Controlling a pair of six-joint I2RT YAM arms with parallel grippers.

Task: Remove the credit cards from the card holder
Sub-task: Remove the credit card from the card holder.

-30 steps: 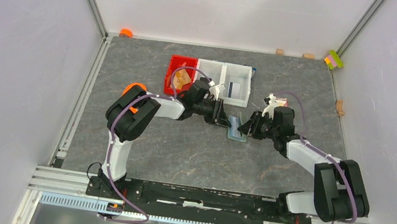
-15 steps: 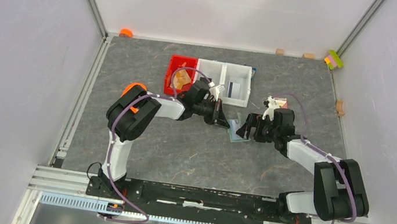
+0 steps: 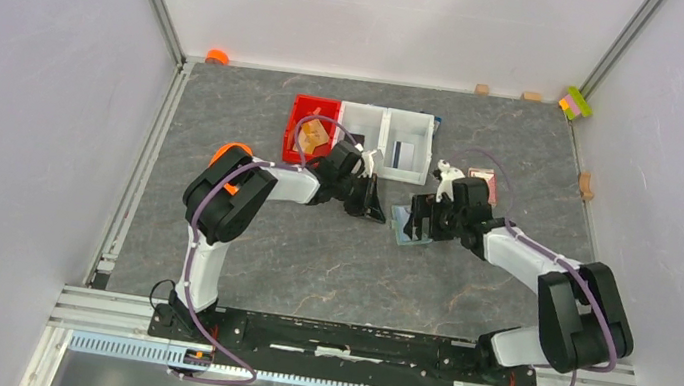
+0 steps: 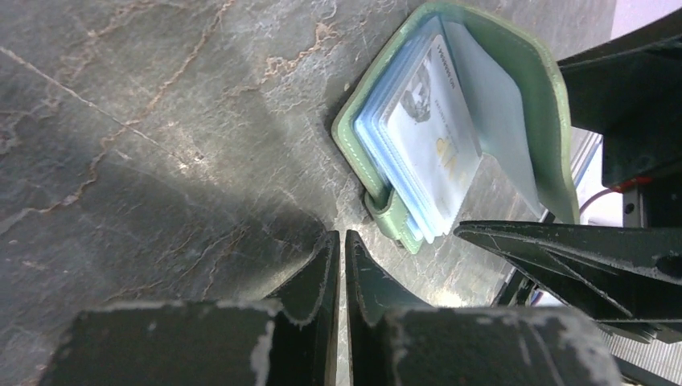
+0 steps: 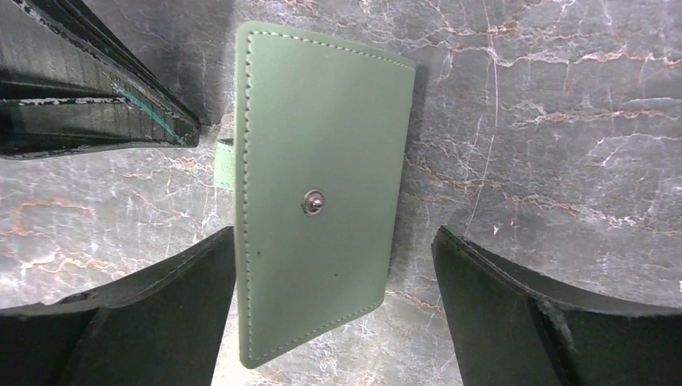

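**Asker:** What are your pincers doing?

**Me:** My left pincer (image 4: 339,241) is pressed shut with nothing in it. Its tips are low over the bench (image 4: 121,121), just beside the card holder (image 4: 499,112) at the end with the small tab (image 4: 390,213). My right pincer (image 5: 334,241) is spread wide and also empty. Its fingers (image 5: 161,314) stand on either side of the card holder, the one on the tab side close to the holder's edge and the other apart from it.

**Asker:** And the holder itself?

**Me:** It sits on the bench between my two pincers, partly open. From my left wrist I look into the gap, where the credit cards (image 4: 430,141) sit inside as a pale blue-white stack with their ends showing. From my right wrist I see only the sage-green cover, with a metal snap (image 5: 313,203) in its middle.

**Asker:** What lies past it?

**Me:** Beyond the card holder and to my right is a pink flat item (image 3: 483,178), near but apart. Straight beyond the card holder is a white bin (image 3: 370,109) with two compartments; something small and flat lies in the right-hand one, too small to tell what. Touching that bin, beyond the card holder and to my left, is a red bin (image 3: 316,100) with a tan-orange thing inside.
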